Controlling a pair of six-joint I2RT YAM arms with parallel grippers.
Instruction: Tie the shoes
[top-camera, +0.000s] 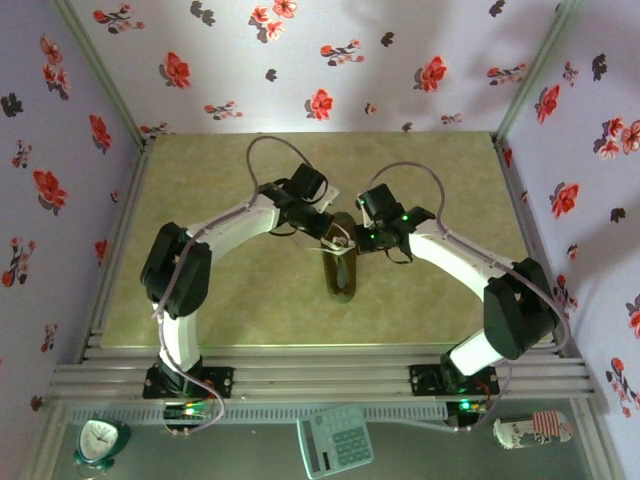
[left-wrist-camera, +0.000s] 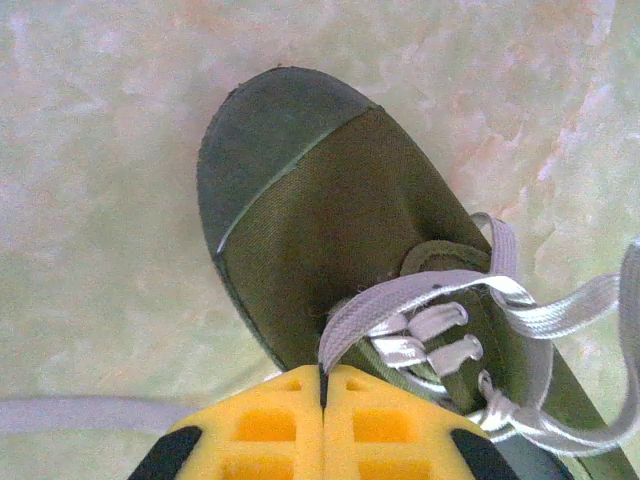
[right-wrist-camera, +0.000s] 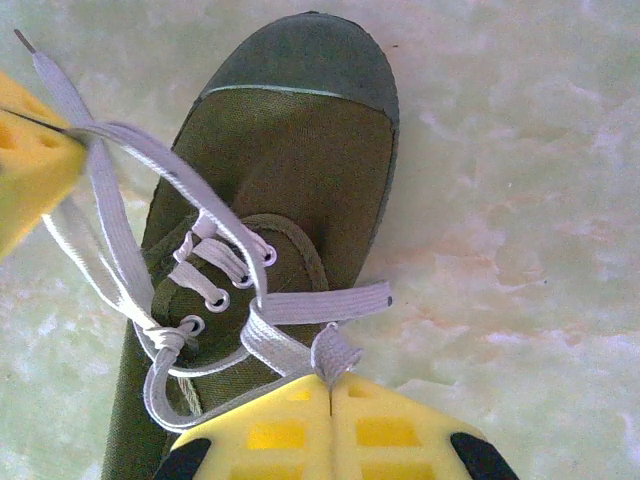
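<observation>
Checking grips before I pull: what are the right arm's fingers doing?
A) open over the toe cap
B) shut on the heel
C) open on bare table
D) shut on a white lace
D: in the right wrist view the yellow right fingers are pressed together, with a fold of white lace pinched at their seam beside the shoe.

We see the sneaker (left-wrist-camera: 340, 230) upper as matt olive woven canvas, while its toe cap (left-wrist-camera: 270, 120) looks smoother and rubbery. The laces (right-wrist-camera: 300, 300) are flat white woven cloth. The jaws of the left gripper (left-wrist-camera: 322, 378) and the right gripper (right-wrist-camera: 330, 382) are yellow moulded plastic, dull rather than shiny. The worktop (top-camera: 220, 290) has a smooth, marbled beige-green finish. Ribbed silvery metal rails (top-camera: 320, 375) edge it.
</observation>
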